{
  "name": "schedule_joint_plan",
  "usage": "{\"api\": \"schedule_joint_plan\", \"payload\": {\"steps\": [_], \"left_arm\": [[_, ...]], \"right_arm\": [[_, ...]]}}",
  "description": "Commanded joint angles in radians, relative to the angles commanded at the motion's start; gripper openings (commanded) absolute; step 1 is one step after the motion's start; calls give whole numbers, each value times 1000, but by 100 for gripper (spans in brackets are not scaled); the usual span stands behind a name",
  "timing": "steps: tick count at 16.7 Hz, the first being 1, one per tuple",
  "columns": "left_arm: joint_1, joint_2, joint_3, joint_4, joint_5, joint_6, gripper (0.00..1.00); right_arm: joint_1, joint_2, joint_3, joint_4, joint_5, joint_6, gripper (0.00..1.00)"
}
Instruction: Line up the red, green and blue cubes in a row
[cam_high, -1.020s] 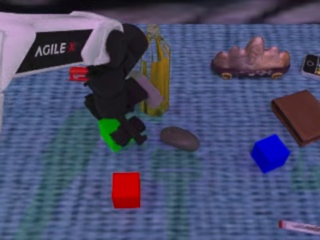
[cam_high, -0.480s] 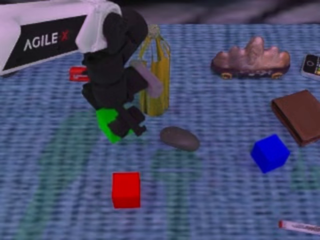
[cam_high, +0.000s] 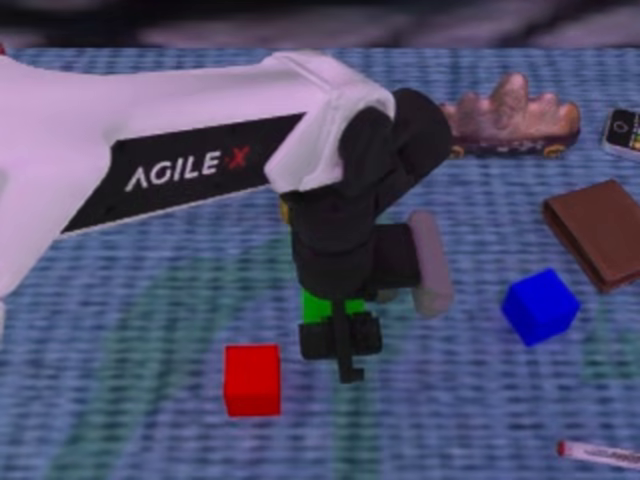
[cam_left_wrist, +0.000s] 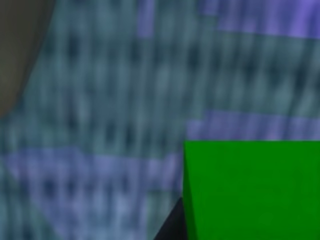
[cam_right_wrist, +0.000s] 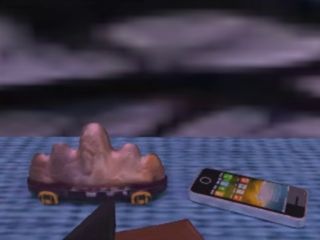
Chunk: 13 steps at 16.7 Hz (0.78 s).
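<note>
Swinging toward the middle of the desk (cam_high: 120, 420) since a second ago, the left arm is now reaching across from the left side, carrying the green cube (cam_high: 322, 305) with it, away from the far-left spot where it was hanging before. Starting at the left, the red cube (cam_high: 252, 379) is sitting alone on the near part of the blue cloth. Just to its right and slightly farther back, the left end effector (cam_high: 341, 337) is pointing down with its fingers closed on the green cube, which is showing as a green patch between the black parts; whether it is touching the cloth is not clear. From the left wrist, the green cube (cam_left_wrist: 252, 190) is filling one corner over the cloth. Farther right, the blue cube (cam_high: 540, 306) is lying well apart from the other two. Beyond it, a brown wallet (cam_high: 598, 232) is resting near the right edge, with a phone (cam_high: 624, 132) behind it. The right arm is staying out of the overhead picture.
</note>
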Motion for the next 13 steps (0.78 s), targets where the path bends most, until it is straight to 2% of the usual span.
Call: {"api": "schedule_joint_plan", "payload": {"steps": [2,8,13], "left_arm": [[-34,-18,-11,-1,0,29,0],[-31,-9,-20,18,-1,29,0],[-34,51,-124,187,1,31,0]], "right_arm": [[0,0,0,0,0,0,100],[0,0,0,0,0,0,100],[0,0,0,0,0,0,100]]}}
